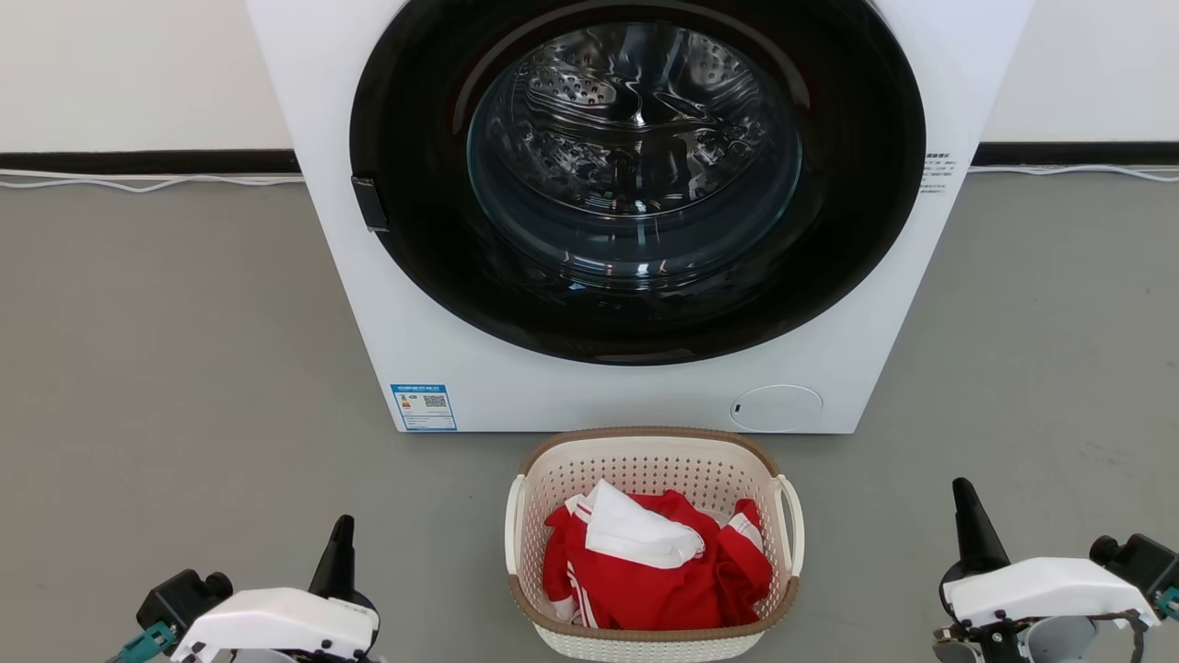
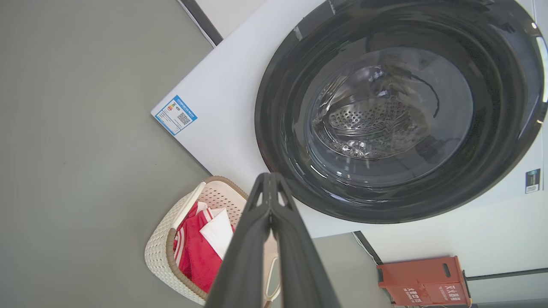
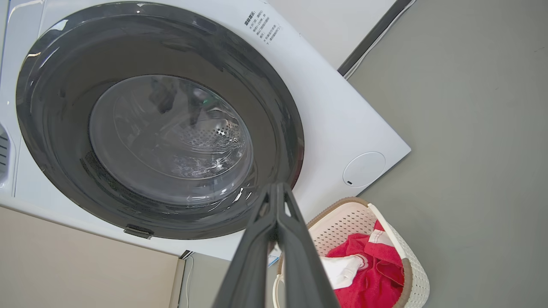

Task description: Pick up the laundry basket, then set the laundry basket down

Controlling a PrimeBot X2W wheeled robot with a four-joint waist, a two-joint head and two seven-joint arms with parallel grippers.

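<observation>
On the grey floor (image 1: pixel 184 368), just before the white washing machine (image 1: pixel 636 396), stands the laundry basket (image 1: pixel 649 465) with a red and white garment (image 1: pixel 663 575) inside; the left end effector (image 1: pixel 343 529) and the right end effector (image 1: pixel 963 497) flank it, apart, fingers pressed together, holding nothing

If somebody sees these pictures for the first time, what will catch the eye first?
First, the white washing machine with its big dark round door, at the top middle of the head view. Just in front of it on the grey floor sits the laundry basket, holding red and white clothes. The left gripper and right gripper are shut, low on either side of the basket, touching nothing.
</observation>
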